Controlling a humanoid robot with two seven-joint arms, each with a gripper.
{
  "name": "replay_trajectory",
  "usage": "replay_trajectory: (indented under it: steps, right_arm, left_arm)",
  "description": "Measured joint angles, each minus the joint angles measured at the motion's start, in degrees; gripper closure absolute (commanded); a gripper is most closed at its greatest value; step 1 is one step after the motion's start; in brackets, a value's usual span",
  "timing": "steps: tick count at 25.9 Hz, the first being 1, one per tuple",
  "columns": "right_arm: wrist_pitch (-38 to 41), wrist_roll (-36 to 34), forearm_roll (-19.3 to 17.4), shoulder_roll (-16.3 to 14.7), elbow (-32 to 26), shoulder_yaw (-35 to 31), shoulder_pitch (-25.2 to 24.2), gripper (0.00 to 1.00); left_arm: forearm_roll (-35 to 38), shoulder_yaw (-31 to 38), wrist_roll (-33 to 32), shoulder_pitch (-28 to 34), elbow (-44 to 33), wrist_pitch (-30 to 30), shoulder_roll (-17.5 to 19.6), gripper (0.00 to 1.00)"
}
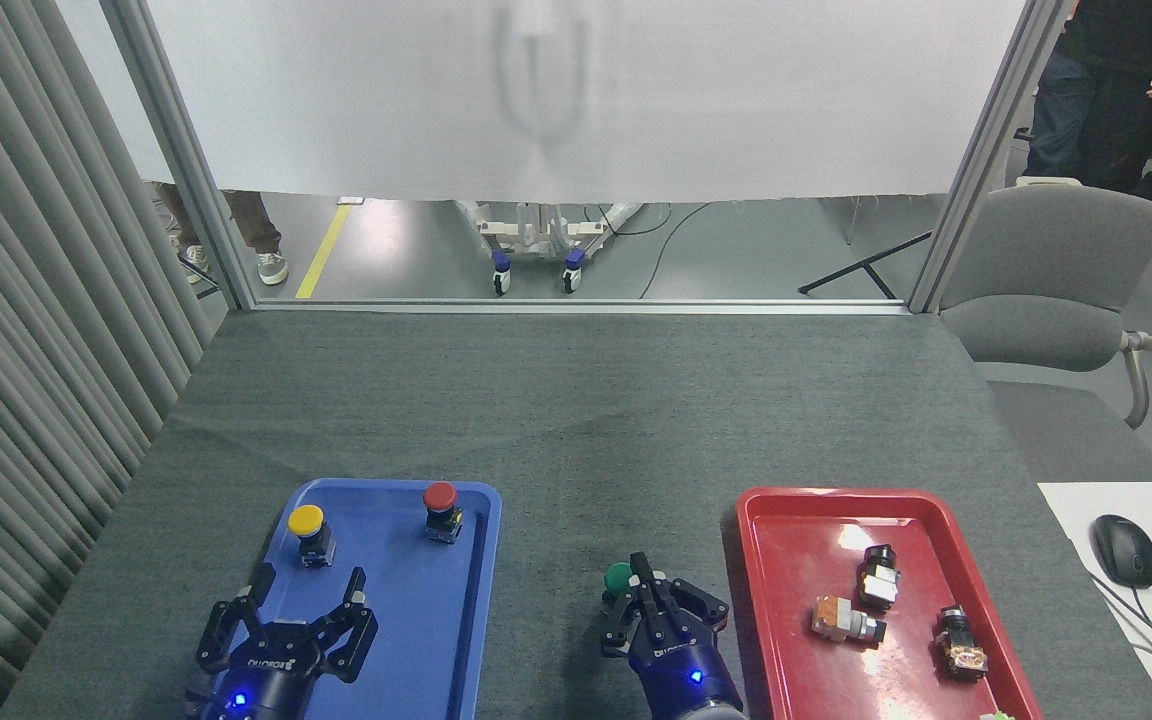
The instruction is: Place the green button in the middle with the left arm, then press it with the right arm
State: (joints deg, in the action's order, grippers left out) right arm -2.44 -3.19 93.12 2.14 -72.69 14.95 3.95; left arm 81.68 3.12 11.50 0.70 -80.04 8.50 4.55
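Observation:
The green button (617, 577) stands upright on the dark grey tabletop (576, 420) between the two trays. My right gripper (642, 585) has its fingers drawn together, shut, with the tips over the right side of the button's cap, covering part of it. My left gripper (288, 602) is open over the near part of the blue tray (466, 600), fingers spread, holding nothing, well to the left of the button.
The blue tray also holds a yellow-capped button (307, 530) and a red-capped button (440, 508). A red tray (796, 520) to the right carries three small switch parts. A chair (1046, 280) and a mouse (1123, 549) are off the table's right side. People stand beyond the table.

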Motion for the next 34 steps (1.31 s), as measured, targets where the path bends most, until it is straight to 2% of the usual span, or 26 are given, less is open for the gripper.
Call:
replay_trajectory:
  steps: [4, 10, 20, 21, 23, 24, 25, 27, 28, 29, 34]
  right_arm:
    - [-0.4, 0.1, 0.1, 0.1, 2.5, 0.5, 0.6, 1.0]
    - [-0.5, -0.1, 0.1, 0.2, 3.3, 0.7, 0.7, 1.0]
    - [-0.5, 1.4, -0.4, 0.1, 1.3, 0.7, 0.5, 1.0]
    - [-0.5, 1.5, -0.5, 0.1, 0.7, 0.7, 0.5, 0.98]
    - [-0.5, 0.5, -0.6, 0.1, -0.9, 0.5, 0.4, 0.88]
    - [-0.5, 0.3, -0.7, 0.0, -1.7, 0.4, 0.2, 0.78]
    - [-0.5, 0.0, -0.7, 0.0, -2.6, 0.2, 0.1, 0.63]
    - [-0.3, -0.3, -0.8, -0.1, -4.2, -0.4, -0.4, 0.24]
    - [-0.3, -0.4, -0.8, -0.2, -5.2, -1.1, -0.8, 0.11]
    - [-0.2, -0.8, -0.8, -0.3, -6.0, -2.1, -1.2, 0.03]
    - [0.2, -4.3, -0.8, -0.9, -8.6, -8.5, -4.1, 0.01]
  left_arm:
    - [-0.7, 0.2, 0.0, -0.2, 0.0, 0.4, 0.2, 0.0]
    - [-0.9, 0.2, 0.0, -0.1, -0.2, 1.4, 1.5, 0.0]
    - [-1.6, 0.4, -0.2, 0.0, -0.4, 1.2, 1.9, 0.0]
    - [-1.6, 0.4, -0.3, 0.0, -0.4, 1.2, 1.9, 0.0]
    - [-1.6, 0.4, -0.3, 0.0, -0.5, 1.2, 1.9, 0.0]
    - [-1.6, 0.4, -0.4, 0.0, -0.5, 1.2, 1.9, 0.0]
    - [-1.6, 0.4, -0.4, 0.0, -0.5, 1.2, 1.8, 0.0]
    - [-1.6, 0.4, -0.5, 0.0, -0.5, 1.1, 1.8, 0.0]
    - [-1.6, 0.4, -0.5, 0.0, -0.5, 1.1, 1.8, 0.0]
    - [-1.6, 0.4, -0.5, -0.1, -0.6, 1.1, 1.8, 0.0]
    - [-1.6, 0.4, -0.6, -0.1, -0.9, 0.9, 1.9, 0.0]
